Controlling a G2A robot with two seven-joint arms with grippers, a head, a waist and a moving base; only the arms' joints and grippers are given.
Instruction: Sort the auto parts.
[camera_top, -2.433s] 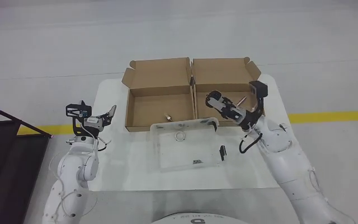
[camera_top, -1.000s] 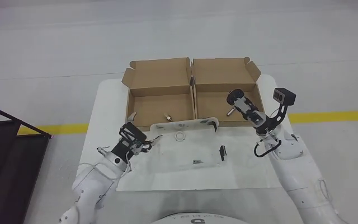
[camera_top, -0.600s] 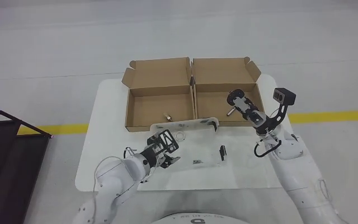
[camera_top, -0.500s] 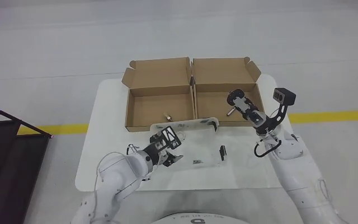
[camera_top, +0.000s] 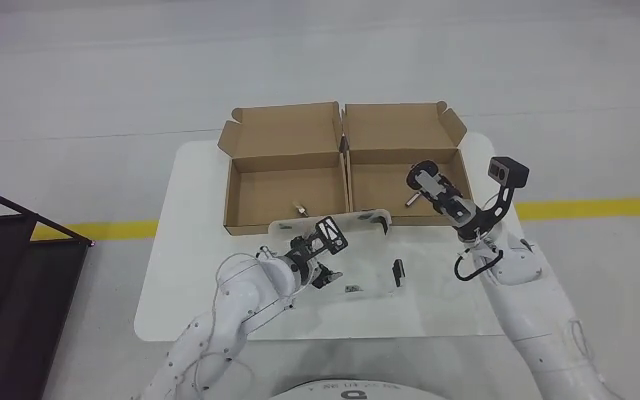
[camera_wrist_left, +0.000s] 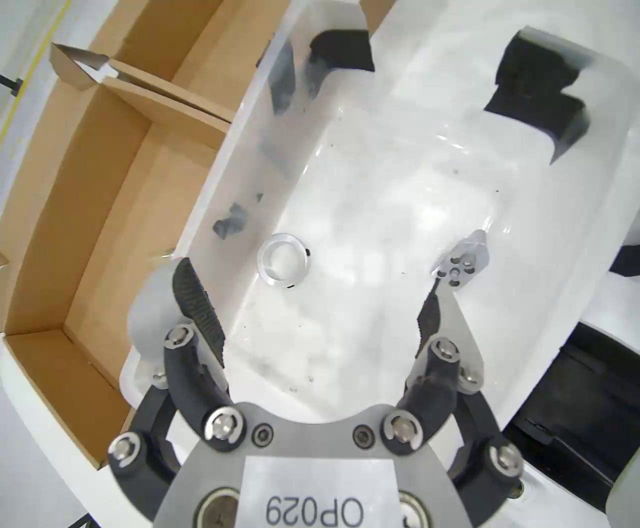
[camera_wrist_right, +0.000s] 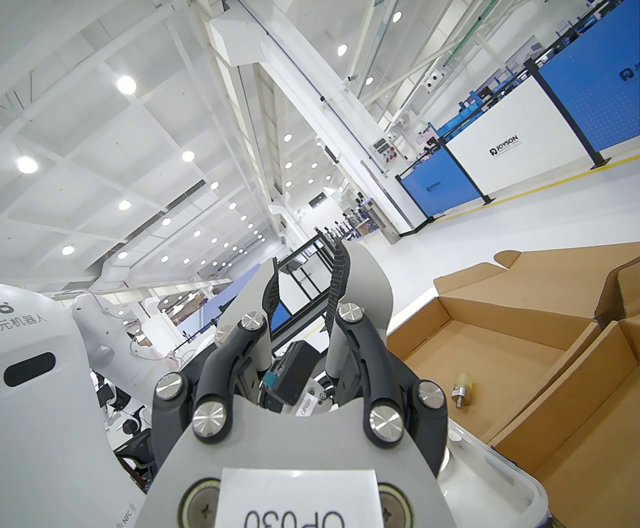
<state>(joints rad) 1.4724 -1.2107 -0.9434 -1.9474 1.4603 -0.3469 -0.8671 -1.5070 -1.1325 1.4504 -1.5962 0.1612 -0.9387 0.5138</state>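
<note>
My left gripper (camera_top: 327, 246) (camera_wrist_left: 310, 295) hangs open over the clear plastic tray (camera_top: 285, 285) (camera_wrist_left: 600, 210). Just ahead of its fingertips a metal ring (camera_wrist_left: 283, 253) lies on the tray floor, with a small flat plate with holes (camera_wrist_left: 462, 260) by the other fingertip. Black patches sit on the tray's walls further along. My right gripper (camera_top: 424, 180) (camera_wrist_right: 306, 265) is held above the right cardboard box (camera_top: 400, 130), its fingers a narrow gap apart with nothing between them. A metal pin (camera_top: 408, 198) lies in that box.
The left cardboard box (camera_top: 285, 135) (camera_wrist_right: 500, 345) holds one small bolt (camera_top: 300, 210) (camera_wrist_right: 462, 387). Both boxes stand side by side behind the tray, lids folded back. Bare white table (camera_top: 190, 200) spreads to the left of the boxes.
My left arm swung from the table's left side to above the tray, gripper open. My right gripper shifted right over its box, where a pin now lies, then stayed still.
</note>
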